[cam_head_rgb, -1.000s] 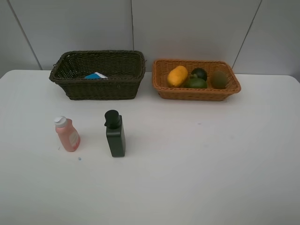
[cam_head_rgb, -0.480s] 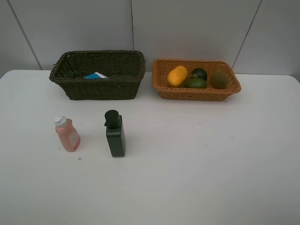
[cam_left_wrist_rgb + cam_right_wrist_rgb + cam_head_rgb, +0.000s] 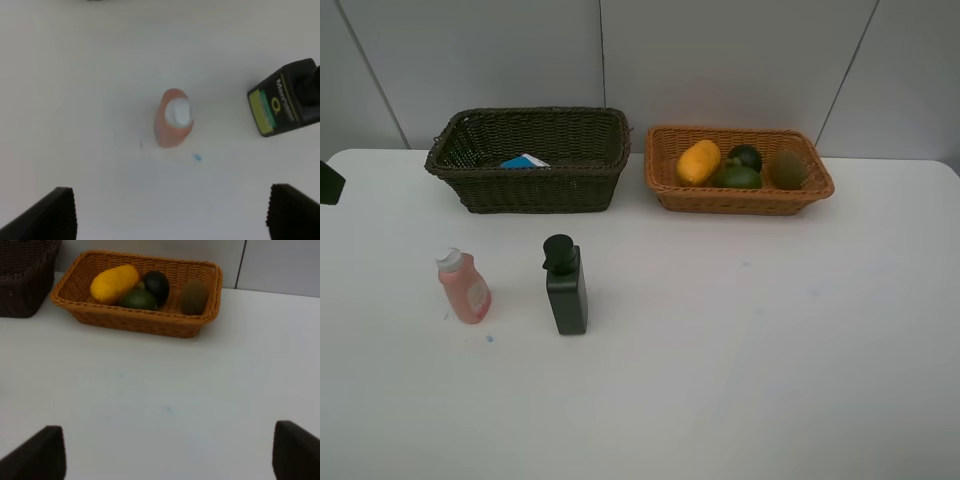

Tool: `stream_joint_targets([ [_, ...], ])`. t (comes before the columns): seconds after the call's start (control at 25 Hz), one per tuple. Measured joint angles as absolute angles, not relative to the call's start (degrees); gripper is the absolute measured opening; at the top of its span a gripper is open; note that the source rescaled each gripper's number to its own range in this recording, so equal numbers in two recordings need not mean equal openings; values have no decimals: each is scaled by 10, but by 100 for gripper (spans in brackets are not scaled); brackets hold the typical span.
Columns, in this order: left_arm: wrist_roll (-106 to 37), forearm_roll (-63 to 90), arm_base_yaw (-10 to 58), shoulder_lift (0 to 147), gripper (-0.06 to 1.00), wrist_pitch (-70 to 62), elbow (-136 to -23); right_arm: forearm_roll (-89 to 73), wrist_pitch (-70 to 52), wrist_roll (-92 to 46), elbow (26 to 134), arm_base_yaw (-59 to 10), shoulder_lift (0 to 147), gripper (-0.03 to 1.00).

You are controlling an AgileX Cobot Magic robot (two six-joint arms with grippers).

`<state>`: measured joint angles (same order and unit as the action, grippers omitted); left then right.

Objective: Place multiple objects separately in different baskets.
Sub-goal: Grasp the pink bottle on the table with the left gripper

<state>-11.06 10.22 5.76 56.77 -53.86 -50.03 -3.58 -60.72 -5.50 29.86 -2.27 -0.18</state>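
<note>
Change: left end effector newly entering at the counter's left edge, jaws wide, empty, above standing pink bottle; right end effector likewise spread; bottles unsorted, pickup likely next

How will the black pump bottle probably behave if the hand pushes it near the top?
The black pump bottle stands upright, tall and narrow, so a high push would probably tip it. Its flat sides look rigid and should not roll. The smooth surface may be somewhat slippery.
</note>
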Motion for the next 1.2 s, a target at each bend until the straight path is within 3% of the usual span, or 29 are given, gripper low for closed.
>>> stream_joint_targets([
  [0.48, -101, 100, 146, 760, 100, -429, -509, -36, -607, -54, 299, -23, -2, 100],
  [1.2, -101, 100, 153, 943, 100, -357, -510, -36, -607, -54, 299, -23, -2, 100],
])
